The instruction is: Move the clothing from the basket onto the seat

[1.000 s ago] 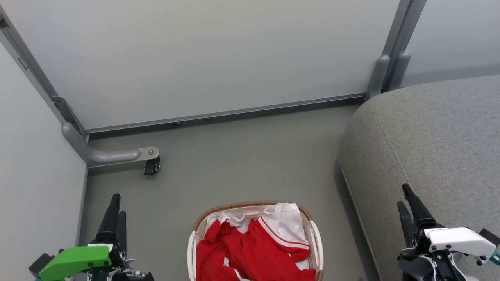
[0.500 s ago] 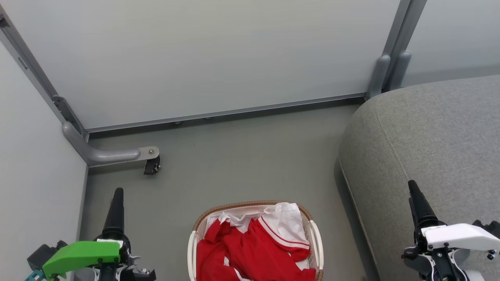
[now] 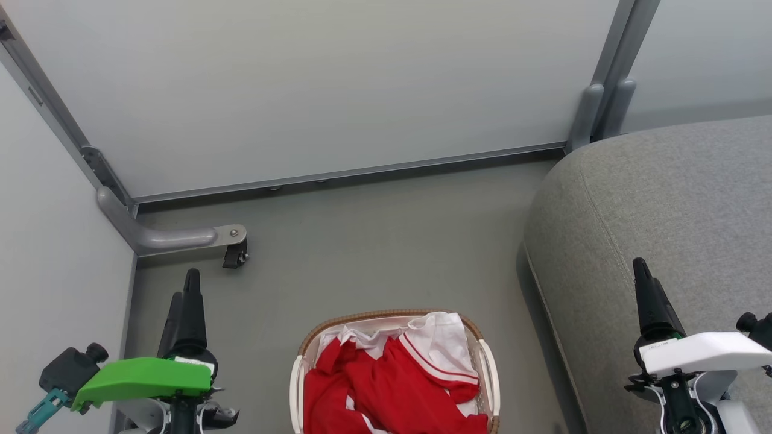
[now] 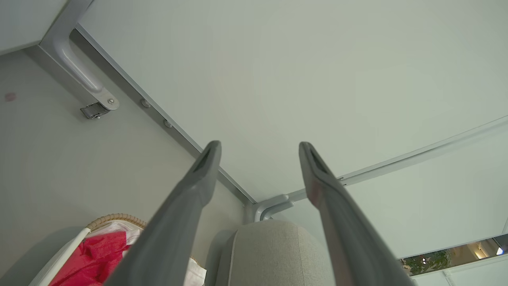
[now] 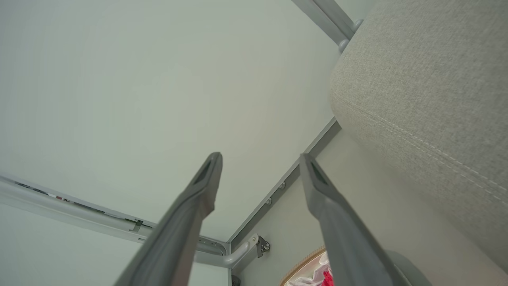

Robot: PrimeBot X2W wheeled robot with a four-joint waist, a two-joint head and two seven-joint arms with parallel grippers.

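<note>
From the head camera I see the clothing [image 3: 392, 386] heaped in the basket [image 3: 386, 316], near the seat [image 3: 663, 205]. Wrist cameras settle the jaws: left gripper [image 4: 258, 151] and right gripper [image 5: 260, 163] both spread wide.

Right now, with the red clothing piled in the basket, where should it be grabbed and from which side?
Pinch the bunched white sleeve at the far right of the clothing, coming straight down from above. It seems to sit highest in the pile, and the basket walls close off any sideways approach.
</note>
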